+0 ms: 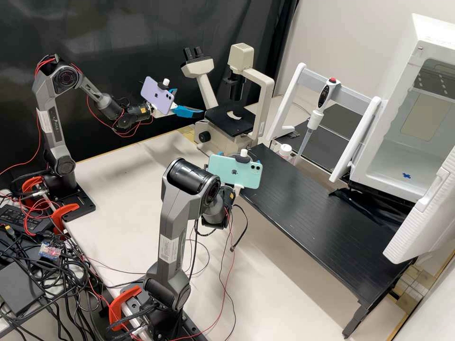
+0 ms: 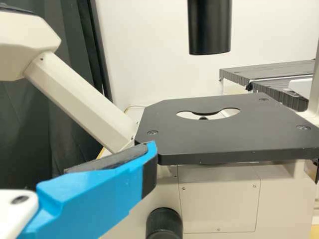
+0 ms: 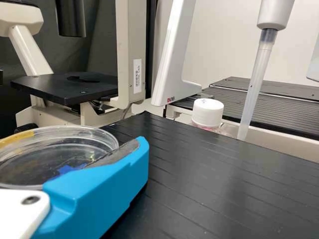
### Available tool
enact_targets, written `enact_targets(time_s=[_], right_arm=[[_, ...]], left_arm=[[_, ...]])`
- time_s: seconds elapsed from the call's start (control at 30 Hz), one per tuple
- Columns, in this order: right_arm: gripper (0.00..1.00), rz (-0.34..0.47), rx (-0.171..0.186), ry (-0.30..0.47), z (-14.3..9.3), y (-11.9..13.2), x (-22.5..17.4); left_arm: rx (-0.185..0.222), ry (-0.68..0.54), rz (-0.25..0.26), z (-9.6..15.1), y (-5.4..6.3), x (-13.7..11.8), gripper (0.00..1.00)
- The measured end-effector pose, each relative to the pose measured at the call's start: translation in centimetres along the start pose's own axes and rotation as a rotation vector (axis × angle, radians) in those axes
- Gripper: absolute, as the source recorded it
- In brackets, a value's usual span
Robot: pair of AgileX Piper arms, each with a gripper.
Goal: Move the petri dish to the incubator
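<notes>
**Clear, round, shallow petri dish point(image 3: 55, 152) held in my blue-fingered right gripper point(image 1: 219, 153)**

I see the right fingers closed only as far as the dish's width, gripping its sides near the long black ridged bench point(image 1: 322, 222); the boxy white incubator point(image 1: 411, 61) stands open, well apart from the dish (a blue mark point(image 1: 406, 175) shows on its floor); my blue-fingered left gripper point(image 1: 189, 101) is spread open and empty, near the flat black stage point(image 2: 224, 137) of the cream-coloured microscope point(image 1: 265, 94).
</notes>
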Motion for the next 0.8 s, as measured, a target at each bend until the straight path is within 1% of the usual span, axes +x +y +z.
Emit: enact_targets(time_s=[0.1,0.43,0.5,0.57,0.6,0.67,0.73,0.8], right_arm=[[0.0,-0.001,0.007,-0.002,0.0,0.0,0.0],[0.0,-0.001,0.006,-0.011,0.2,0.4,-0.2],[0.0,0.002,-0.007,-0.006,0.3,0.7,-0.4],[0.0,0.016,-0.008,-0.006,0.5,1.5,-0.7],[0.0,0.027,-0.016,-0.012,0.6,2.0,-1.0],[0.0,0.06,-0.008,-0.043,1.2,3.1,-1.5],[0.0,0.094,0.012,-0.078,2.0,4.0,-2.0],[0.0,0.12,0.016,-0.102,2.9,5.2,-2.4]], left_arm=[[0.0,0.0,0.0,0.0,0.0,0.0,1.0],[0.0,0.0,0.0,0.0,0.0,0.0,1.0],[0.0,0.0,0.0,0.0,0.0,0.0,1.0],[0.0,0.0,0.0,0.0,0.0,0.0,1.0],[0.0,0.0,0.0,0.0,0.0,0.0,1.0],[0.0,0.0,0.0,0.0,0.0,0.0,1.0],[0.0,0.0,0.0,0.0,0.0,0.0,1.0],[0.0,0.0,0.0,0.0,0.0,0.0,1.0]])
